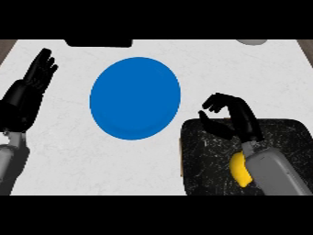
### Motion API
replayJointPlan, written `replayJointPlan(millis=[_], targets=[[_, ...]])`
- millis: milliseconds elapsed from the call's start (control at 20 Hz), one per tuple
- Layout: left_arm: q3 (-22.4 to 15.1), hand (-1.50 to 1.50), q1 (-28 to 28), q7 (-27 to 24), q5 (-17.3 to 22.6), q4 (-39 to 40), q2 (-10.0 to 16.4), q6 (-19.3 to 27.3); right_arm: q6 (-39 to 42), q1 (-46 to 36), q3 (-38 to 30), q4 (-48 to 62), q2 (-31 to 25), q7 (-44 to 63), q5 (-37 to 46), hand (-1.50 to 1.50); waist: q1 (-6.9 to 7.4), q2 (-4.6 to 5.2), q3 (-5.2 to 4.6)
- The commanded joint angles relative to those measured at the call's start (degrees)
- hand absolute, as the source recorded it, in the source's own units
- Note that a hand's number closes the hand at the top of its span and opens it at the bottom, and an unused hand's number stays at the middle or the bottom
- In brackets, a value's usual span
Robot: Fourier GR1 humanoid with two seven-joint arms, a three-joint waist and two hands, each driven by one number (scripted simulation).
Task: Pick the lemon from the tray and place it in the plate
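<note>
One lemon (238, 170), is that the whole count? And where does it sit?
— Just the one, yellow, on the black tray (206, 170) at the near right. It shows along the left flank of the right forearm and is partly hidden under it (so its full outline is a guess).

Which way from the right hand (232, 118)?
— Back toward the robot. The hand hovers over the tray's far left corner, beyond the lemon, so I judge the coming move to be a draw-back and a descent, not a reach forward. What shows of the lemon runs long from near to far, roughly in line with the forearm.

And the hand itself?
— Fingers loosely bent, thumb set apart from them, nothing between.

The other one?
— The left hand (31, 89) rests at the left edge, fingers straight and up, well apart from the tray. The right is plainly nearer.

The rest of the tally?
— One blue plate (135, 97), left of the tray, the lemon not yet on it. One tray, two hands. At the far edge of the counter (64, 151), a dark thing (97, 42) and a grey thing (254, 41), both cut off. I cannot tell what they are.
</note>
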Motion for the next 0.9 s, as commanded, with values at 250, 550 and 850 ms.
replayJointPlan(millis=[250, 550, 850], targets=[[0.37, 0.0, 0.45, -1.51, -0.21, -1.0, -0.52, -1.18, -30.09, 13.42, 10.46, -5.63, 15.73, -6.24, 6.51, -1.5, -0.85, 0.48, 0.66], [0.79, 0.0, 4.81, -2.02, -2.07, -4.33, -1.12, -1.7, -23.26, 13.5, 10.58, -18.55, 12.71, 12.16, 26.4, -1.5, -0.96, 0.27, 0.54], [3.08, 0.0, 2.27, 1.76, 0.72, -5.39, 1.67, -3.21, -1.09, 11.86, 8.9, -24.94, 6.18, 34.28, 34.8, -1.5, -1.63, -0.41, 0.24]])
